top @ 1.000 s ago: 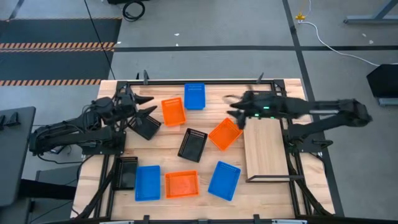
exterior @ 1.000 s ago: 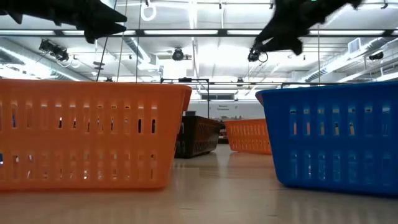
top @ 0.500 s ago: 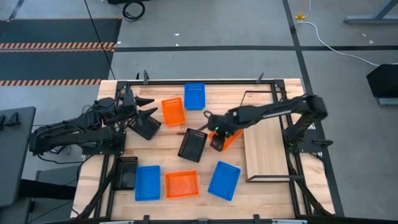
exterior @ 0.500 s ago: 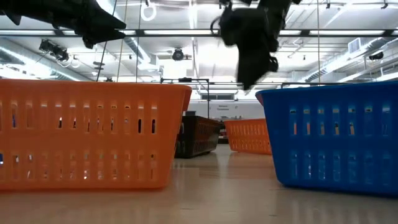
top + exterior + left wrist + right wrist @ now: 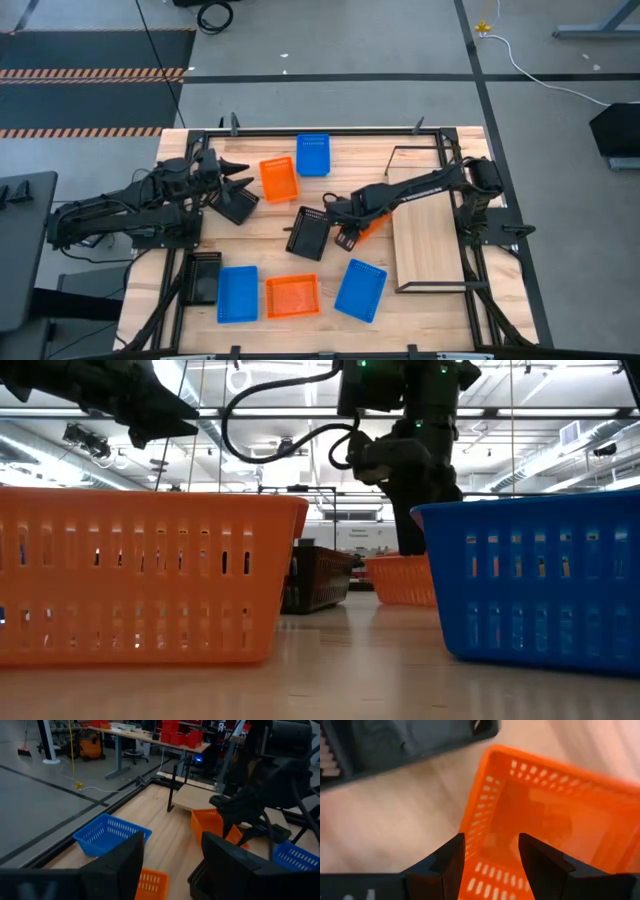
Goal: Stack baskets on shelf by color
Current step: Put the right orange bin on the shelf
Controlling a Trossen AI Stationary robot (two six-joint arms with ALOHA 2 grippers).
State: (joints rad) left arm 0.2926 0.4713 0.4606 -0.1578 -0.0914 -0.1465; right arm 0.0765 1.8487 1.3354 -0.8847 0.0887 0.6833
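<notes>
Right claw [image 5: 345,232] has dropped low over the middle of the desk [image 5: 262,240] since a second ago, when it hung high beside the far end of the shelf [image 5: 428,240]. Its fingers [image 5: 547,865] stand half open, straddling the wall of an orange basket [image 5: 555,815] without gripping it. That basket lies just left of the shelf, with a black basket [image 5: 309,233] close beside it, both where they lay before. Left claw [image 5: 240,172] has sunk slightly: it hovers open and empty above another black basket [image 5: 234,205] near the far left. The remaining orange and blue baskets sit scattered across the desk, unchanged.
</notes>
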